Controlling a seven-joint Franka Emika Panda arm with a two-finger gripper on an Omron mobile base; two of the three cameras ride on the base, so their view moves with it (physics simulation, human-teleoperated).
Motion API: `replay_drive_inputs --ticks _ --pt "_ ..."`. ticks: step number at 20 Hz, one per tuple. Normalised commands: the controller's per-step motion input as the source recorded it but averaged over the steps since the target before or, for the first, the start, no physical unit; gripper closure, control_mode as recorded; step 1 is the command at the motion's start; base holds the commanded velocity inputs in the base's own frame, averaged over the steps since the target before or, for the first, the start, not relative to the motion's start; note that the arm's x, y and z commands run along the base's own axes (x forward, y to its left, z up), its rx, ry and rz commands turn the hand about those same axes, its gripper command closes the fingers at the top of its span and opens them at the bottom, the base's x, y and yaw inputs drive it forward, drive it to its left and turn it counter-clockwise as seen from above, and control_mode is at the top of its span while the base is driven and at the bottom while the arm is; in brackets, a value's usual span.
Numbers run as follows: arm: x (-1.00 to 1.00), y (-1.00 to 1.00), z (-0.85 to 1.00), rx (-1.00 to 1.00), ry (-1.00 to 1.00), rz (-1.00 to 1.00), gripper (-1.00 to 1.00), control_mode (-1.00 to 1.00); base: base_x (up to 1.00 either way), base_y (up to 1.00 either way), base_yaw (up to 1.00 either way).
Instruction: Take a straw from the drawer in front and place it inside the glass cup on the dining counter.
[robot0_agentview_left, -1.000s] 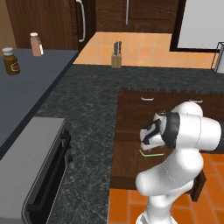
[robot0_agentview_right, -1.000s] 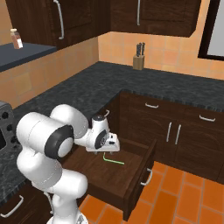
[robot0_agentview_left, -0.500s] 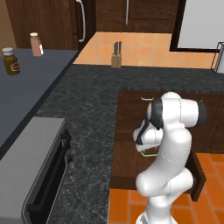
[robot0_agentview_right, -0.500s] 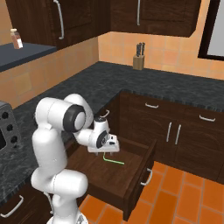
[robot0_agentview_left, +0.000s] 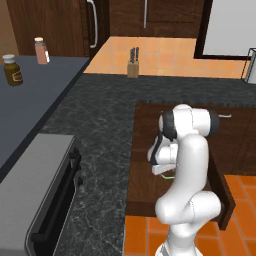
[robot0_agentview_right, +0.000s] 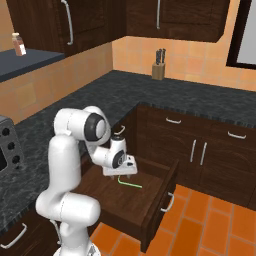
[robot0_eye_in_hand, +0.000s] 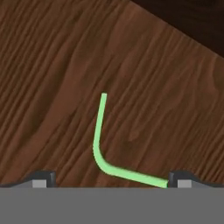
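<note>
The jaws (robot0_eye_in_hand: 108, 178) stand wide apart and hold nothing; in the hand view their two dark tips sit at the bottom corners with the straw (robot0_eye_in_hand: 99, 140) between them. They hang low over the straw and point down into the drawer (robot0_agentview_right: 159, 197), which looks like the set-up for a pinch from above. One end of the straw runs out to the right-hand tip, and I cannot tell whether they touch. The other part of the straw runs up and away across the wood. It lies flat on the drawer floor, a thin green line with a curve in it, so closing on it will likely call for the tips to come right down to the boards

The drawer is pulled well out from under the black desk (robot0_agentview_left: 105, 120), which is why the arm can reach in from over it. In the right base view the straw (robot0_agentview_right: 131, 183) lies on bare wood just beside the jaws (robot0_agentview_right: 120, 171), and nothing else can be seen in the drawer. In the left base view the arm hides most of the inside, with only a green sliver beside the hand

A knife block (robot0_agentview_left: 133, 64) stands far back on the desk, well apart
</note>
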Motion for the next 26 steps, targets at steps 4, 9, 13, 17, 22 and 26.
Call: replay_drive_inputs --ticks 4,9,13,17,22,26 --pt "0.13 0.00 -0.38 0.00 0.01 0.11 -1.00 -1.00 0.00 0.00 0.00" --pt "0.03 0.00 -0.39 0.00 0.01 0.09 -1.00 -1.00 0.00 0.00 0.00" --pt "0.00 0.00 -0.46 0.00 0.00 0.07 -1.00 -1.00 0.00 0.00 0.00" --pt "0.00 0.00 -0.46 0.00 0.03 0.05 1.00 -1.00 0.00 0.00 0.00" --pt "0.00 0.00 -0.30 0.00 0.03 0.03 1.00 -1.00 0.00 0.00 0.00" --pt "0.13 -0.02 -0.18 0.01 0.06 0.00 1.00 -1.00 0.00 0.00 0.00"
